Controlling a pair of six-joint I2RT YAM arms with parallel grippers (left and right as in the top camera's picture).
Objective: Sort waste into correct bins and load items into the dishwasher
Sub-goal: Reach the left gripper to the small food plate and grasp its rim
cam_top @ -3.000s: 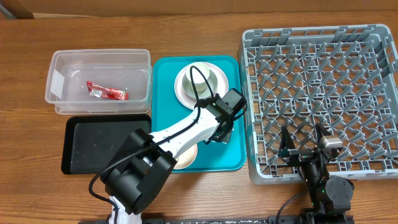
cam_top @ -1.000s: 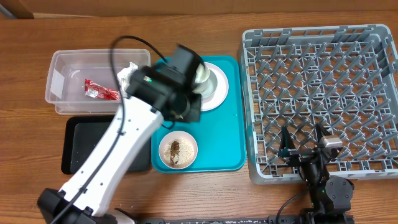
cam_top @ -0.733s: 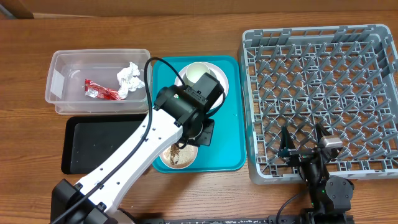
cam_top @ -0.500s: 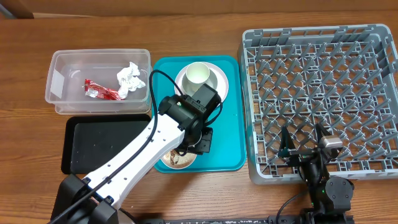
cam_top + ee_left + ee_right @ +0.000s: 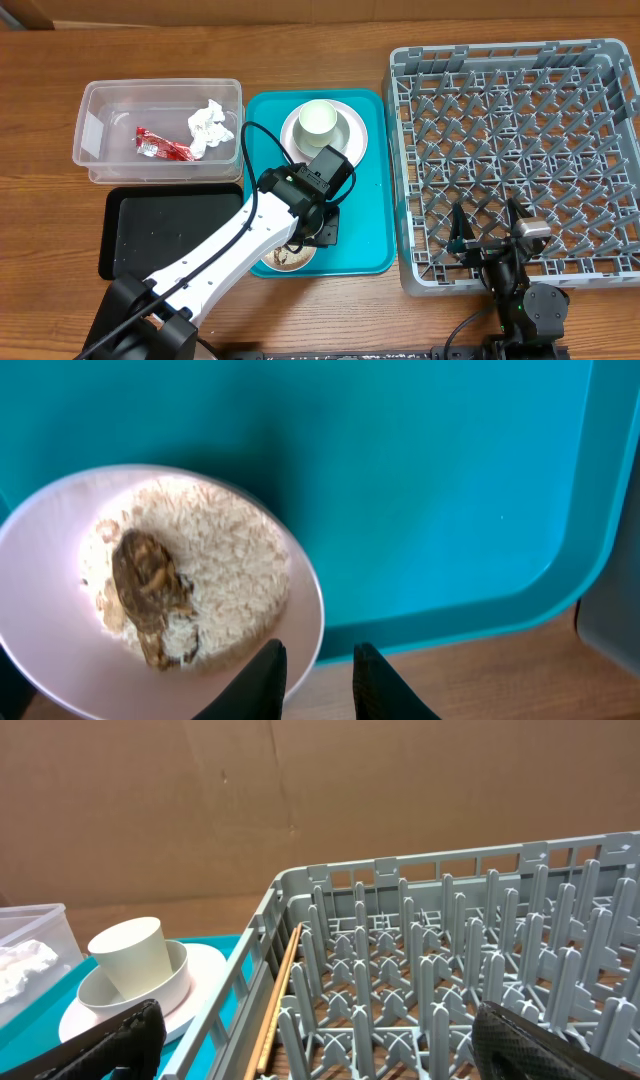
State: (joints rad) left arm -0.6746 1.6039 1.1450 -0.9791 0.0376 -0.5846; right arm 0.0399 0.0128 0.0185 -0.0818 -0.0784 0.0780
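The small plate (image 5: 45,660) of rice scraps (image 5: 220,570) is seated in the near left corner of the teal tray (image 5: 450,480). The left tool (image 5: 318,678) is held at its rim, slightly parted, gripping nothing. The right tool (image 5: 315,1035) is spread wide over the rack (image 5: 520,100), right of the tray.

Clear tub (image 5: 92,128) contains a crumpled white napkin (image 5: 207,127) beside a red sachet wrapper (image 5: 160,147). Black tray (image 5: 150,228) lies just beside the tub. Tilted white cup (image 5: 318,118) leans in a bowl (image 5: 170,985) on the large plate (image 5: 207,965), which sits on the teal tray (image 5: 365,225). The small plate (image 5: 45,665), also on that tray, carries rice scraps with brown bits (image 5: 225,565). Grey pegged dish rack (image 5: 510,150) sits just beside the teal tray.
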